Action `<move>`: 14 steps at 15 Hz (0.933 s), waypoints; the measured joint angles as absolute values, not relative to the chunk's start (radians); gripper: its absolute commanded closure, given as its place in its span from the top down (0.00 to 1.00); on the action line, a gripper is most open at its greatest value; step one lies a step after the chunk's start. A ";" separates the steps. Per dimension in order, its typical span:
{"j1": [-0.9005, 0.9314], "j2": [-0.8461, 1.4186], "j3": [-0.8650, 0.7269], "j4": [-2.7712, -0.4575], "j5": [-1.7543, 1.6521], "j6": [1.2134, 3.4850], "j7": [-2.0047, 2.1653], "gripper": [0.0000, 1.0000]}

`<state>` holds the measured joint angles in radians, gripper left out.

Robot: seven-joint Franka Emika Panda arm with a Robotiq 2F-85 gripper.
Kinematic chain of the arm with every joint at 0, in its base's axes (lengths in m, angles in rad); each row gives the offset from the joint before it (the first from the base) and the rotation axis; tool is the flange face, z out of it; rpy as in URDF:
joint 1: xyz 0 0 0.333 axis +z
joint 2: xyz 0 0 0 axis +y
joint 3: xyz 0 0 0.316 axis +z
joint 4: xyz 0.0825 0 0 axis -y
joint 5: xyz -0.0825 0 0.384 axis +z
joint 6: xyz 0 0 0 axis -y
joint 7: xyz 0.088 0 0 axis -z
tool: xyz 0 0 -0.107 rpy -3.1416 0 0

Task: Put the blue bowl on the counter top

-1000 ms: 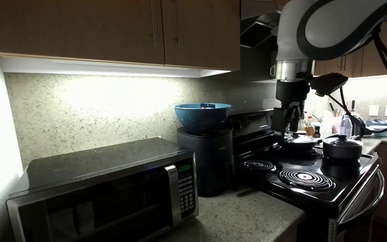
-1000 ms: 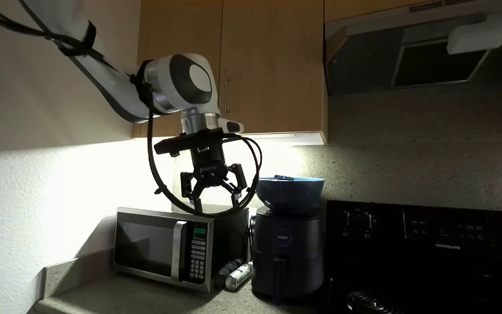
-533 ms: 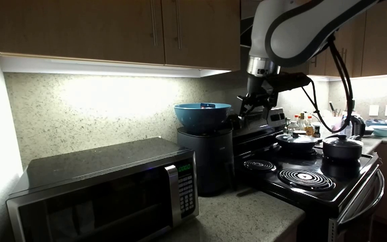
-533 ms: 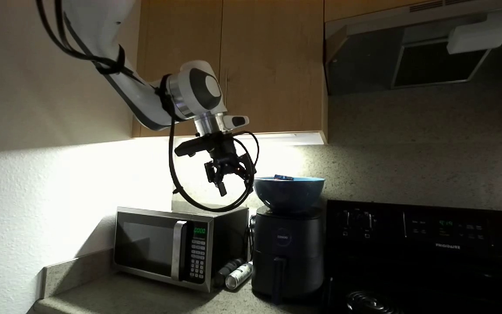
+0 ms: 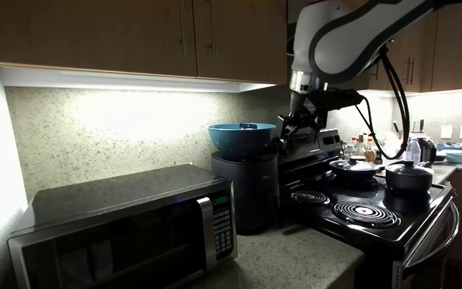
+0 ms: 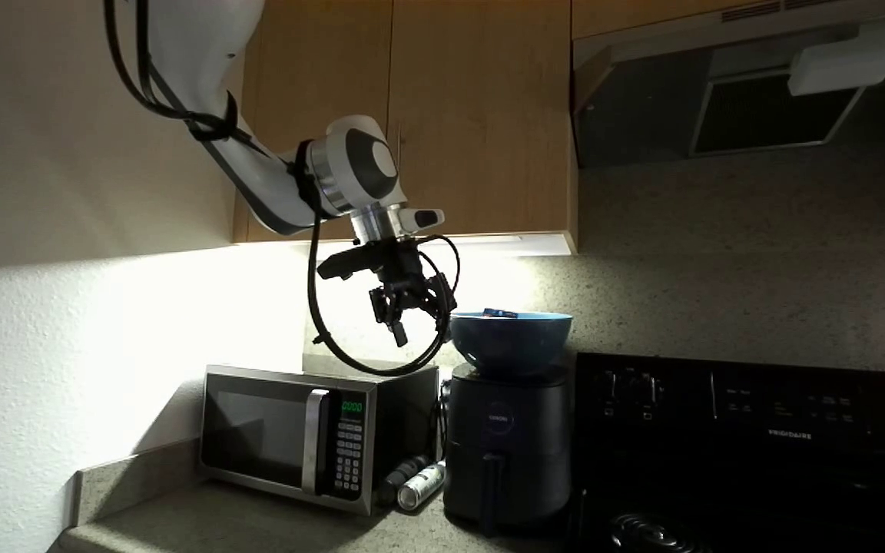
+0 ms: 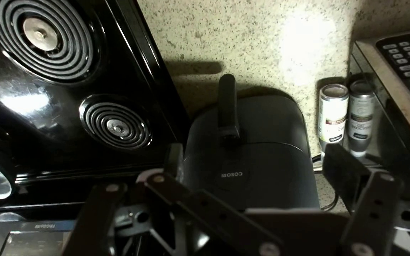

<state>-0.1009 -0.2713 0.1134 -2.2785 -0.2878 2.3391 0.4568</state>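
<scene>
The blue bowl (image 5: pixel 237 140) stands upright on top of the dark air fryer, with a packet showing above its rim. It also shows in an exterior view (image 6: pixel 512 342), and it is not visible in the wrist view. My gripper (image 6: pixel 421 332) is open and empty, tilted, close beside the bowl's near side at about rim height. In an exterior view my gripper (image 5: pixel 300 138) appears just right of the bowl; I cannot tell the exact gap. In the wrist view the open fingers (image 7: pixel 256 160) frame the air fryer. The speckled counter top (image 5: pixel 295 257) also shows in the wrist view (image 7: pixel 255 39).
The air fryer (image 5: pixel 251 196) stands between the microwave (image 6: pixel 281 430) and the black stove (image 5: pixel 347 204). Two bottles (image 7: pixel 333 113) lie beside the microwave. Lidded pots (image 5: pixel 408 176) sit on the stove. Wooden cabinets (image 6: pixel 481 115) hang above; a cable loops beside the gripper.
My arm has moved toward the bowl, left in an exterior view and right in another, and the gripper has tilted from pointing straight down. The bowl has not moved.
</scene>
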 measured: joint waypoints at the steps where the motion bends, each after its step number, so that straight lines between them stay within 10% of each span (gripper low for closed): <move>1: -0.101 -0.283 0.106 -2.304 -0.269 2.352 0.475 1.00; 14: -0.115 -0.284 0.088 -2.349 -0.181 2.561 0.754 1.00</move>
<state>-0.1152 -0.2843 0.0879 -2.3487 -0.1808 2.5611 0.7542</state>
